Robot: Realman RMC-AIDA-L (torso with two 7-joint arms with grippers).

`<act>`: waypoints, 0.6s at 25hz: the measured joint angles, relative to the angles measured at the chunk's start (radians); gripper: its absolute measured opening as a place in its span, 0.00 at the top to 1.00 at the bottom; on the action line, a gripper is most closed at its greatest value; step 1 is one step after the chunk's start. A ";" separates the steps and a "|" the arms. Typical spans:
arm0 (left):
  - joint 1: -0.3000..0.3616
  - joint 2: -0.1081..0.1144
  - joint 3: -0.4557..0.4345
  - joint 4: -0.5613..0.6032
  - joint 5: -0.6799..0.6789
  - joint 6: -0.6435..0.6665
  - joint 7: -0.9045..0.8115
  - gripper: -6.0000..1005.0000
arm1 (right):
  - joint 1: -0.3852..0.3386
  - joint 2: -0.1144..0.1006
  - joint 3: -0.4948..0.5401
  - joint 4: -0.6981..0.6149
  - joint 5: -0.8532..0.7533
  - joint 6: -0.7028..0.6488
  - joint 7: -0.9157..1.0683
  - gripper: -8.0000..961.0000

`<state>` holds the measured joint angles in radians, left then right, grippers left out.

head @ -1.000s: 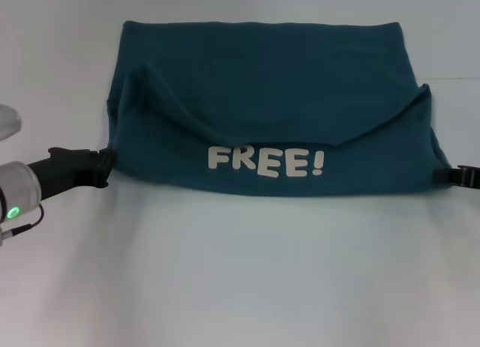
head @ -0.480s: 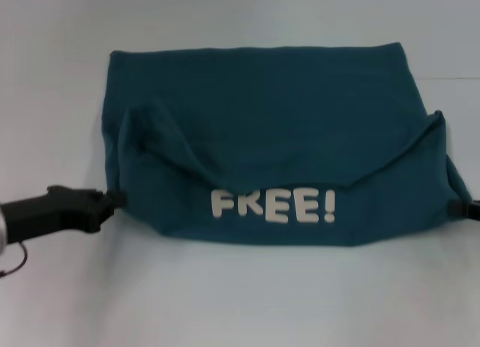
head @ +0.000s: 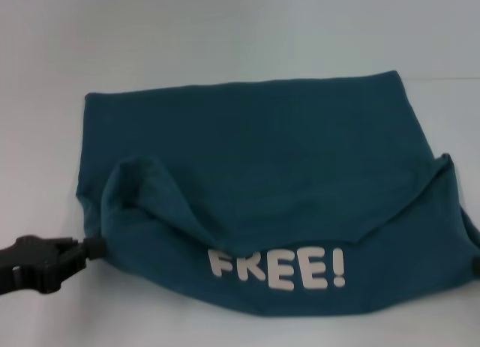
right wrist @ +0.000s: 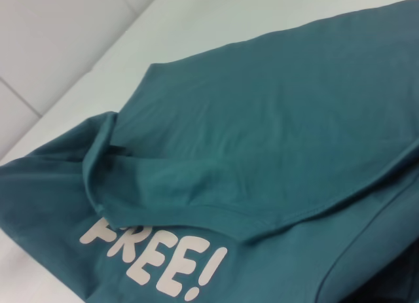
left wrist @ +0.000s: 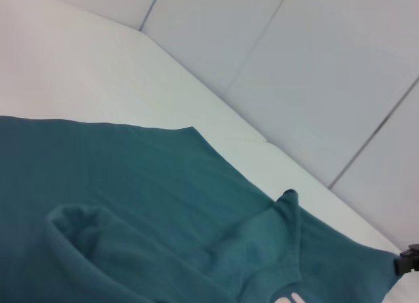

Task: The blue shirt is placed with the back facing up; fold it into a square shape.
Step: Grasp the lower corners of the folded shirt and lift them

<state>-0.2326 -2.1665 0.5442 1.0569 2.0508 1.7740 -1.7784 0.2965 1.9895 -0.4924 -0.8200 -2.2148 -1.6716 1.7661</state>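
Shifted nearer: blue shirt (head: 262,182), near edge still in view.

This looks like a robot test space or lab rather than a home. The desk (head: 225,32) is a plain, unmarked white surface that fills nearly the whole head view, with only a thin seam line at its far right. In the left wrist view, the far side of the desk meets a wall (left wrist: 314,74) of large pale panels divided by thin dark joints. The right wrist view shows the same bare white panelling. What kind of building holds it cannot be told.
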 joint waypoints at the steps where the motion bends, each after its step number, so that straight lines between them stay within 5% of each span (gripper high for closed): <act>1: 0.004 0.000 -0.009 0.001 0.002 0.016 0.001 0.99 | -0.010 0.000 0.008 -0.005 -0.001 -0.020 -0.009 0.96; 15: 0.040 0.000 -0.092 0.001 0.072 0.224 0.046 0.99 | -0.118 0.013 0.077 -0.039 -0.027 -0.201 -0.084 0.96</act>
<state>-0.1926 -2.1664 0.4526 1.0584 2.1233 1.9976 -1.7324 0.1781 2.0024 -0.4153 -0.8587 -2.2419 -1.8723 1.6823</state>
